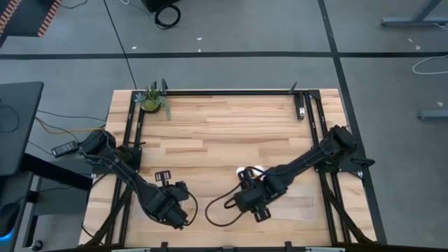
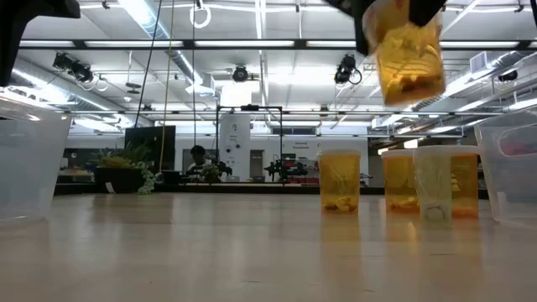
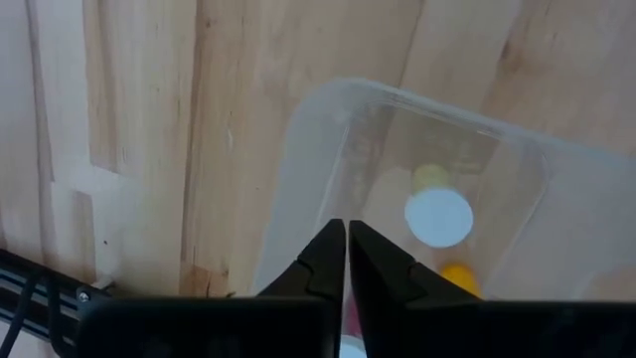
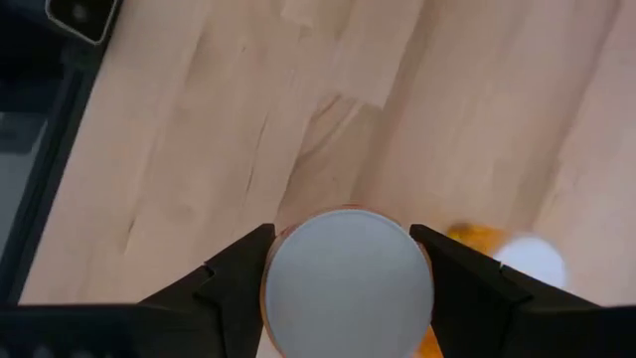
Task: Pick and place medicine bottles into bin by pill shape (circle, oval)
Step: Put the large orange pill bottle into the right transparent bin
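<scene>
The right gripper (image 4: 343, 288) pinched an upright medicine bottle (image 4: 348, 278) by its amber body, lifted clear above the table (image 1: 224, 133), while the left gripper (image 3: 346, 261), pressed together, hovered over the clear bin (image 3: 517, 189), the nearer arm to it.

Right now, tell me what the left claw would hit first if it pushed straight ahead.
Likely the clear bin under the shut left claw, or the white-capped bottle lying inside it; depth is unclear.
</scene>
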Motion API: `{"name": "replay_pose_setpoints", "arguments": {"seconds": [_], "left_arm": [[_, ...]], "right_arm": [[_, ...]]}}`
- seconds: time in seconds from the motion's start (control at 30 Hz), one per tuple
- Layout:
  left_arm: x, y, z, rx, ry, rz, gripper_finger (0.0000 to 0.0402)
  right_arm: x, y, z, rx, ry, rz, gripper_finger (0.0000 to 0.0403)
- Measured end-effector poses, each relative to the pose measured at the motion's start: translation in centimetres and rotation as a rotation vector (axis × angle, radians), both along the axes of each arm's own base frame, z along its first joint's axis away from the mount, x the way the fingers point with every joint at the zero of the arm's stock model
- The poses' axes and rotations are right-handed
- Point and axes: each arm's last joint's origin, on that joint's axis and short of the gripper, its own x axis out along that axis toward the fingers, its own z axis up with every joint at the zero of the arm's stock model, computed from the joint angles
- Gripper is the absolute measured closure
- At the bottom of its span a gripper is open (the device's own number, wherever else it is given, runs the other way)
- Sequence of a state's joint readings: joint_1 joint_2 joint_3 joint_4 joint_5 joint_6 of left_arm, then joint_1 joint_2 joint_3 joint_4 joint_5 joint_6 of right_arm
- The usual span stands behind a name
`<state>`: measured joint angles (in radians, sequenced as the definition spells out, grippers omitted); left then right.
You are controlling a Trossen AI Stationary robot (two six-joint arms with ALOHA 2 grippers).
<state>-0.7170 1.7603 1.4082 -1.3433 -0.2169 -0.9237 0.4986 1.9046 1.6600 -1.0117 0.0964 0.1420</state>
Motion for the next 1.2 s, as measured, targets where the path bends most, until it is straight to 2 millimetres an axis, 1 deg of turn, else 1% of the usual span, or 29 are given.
{"name": "replay_pose_setpoints", "arguments": {"seconds": [0.13,0.23,0.33,0.43,0.6,0.73,0.83,1.03,1.2], "left_arm": [[0.0,0.0,0.0,-0.001,-0.001,0.000,0.0381],[-0.1,-0.1,0.0,0.000,0.000,-0.007,0.0379],[-0.1,-0.1,0.0,0.001,0.004,-0.019,0.0375],[-0.1,-0.1,0.0,0.001,0.003,-0.017,0.0373],[-0.1,-0.1,0.0,0.000,-0.001,0.001,0.0379],[-0.1,-0.1,0.0,0.003,0.004,-0.006,0.0384],[0.0,0.1,0.0,0.004,0.005,0.000,0.0385],[0.1,0.3,0.0,0.004,0.005,0.006,0.0376],[0.1,0.3,0.0,0.008,0.010,0.006,0.0378]], "right_arm": [[-1.8,0.6,1.9,-0.029,-0.047,-0.015,0.0171],[-3.3,0.8,3.1,-0.047,-0.077,-0.030,0.0170],[-4.9,0.2,3.7,-0.047,-0.093,-0.058,0.0169],[-6.5,-0.8,3.6,-0.043,-0.110,-0.128,0.0170],[-9.6,-2.2,2.7,0.030,-0.150,-0.236,0.0169],[-12.2,-3.4,1.4,0.075,-0.145,-0.321,0.0169],[-13.5,-3.9,0.1,0.112,-0.167,-0.371,0.0169],[-15.1,-2.9,-2.4,0.195,-0.197,-0.320,0.0169],[-16.0,-2.0,-4.1,0.188,-0.185,-0.309,0.0169]]}}
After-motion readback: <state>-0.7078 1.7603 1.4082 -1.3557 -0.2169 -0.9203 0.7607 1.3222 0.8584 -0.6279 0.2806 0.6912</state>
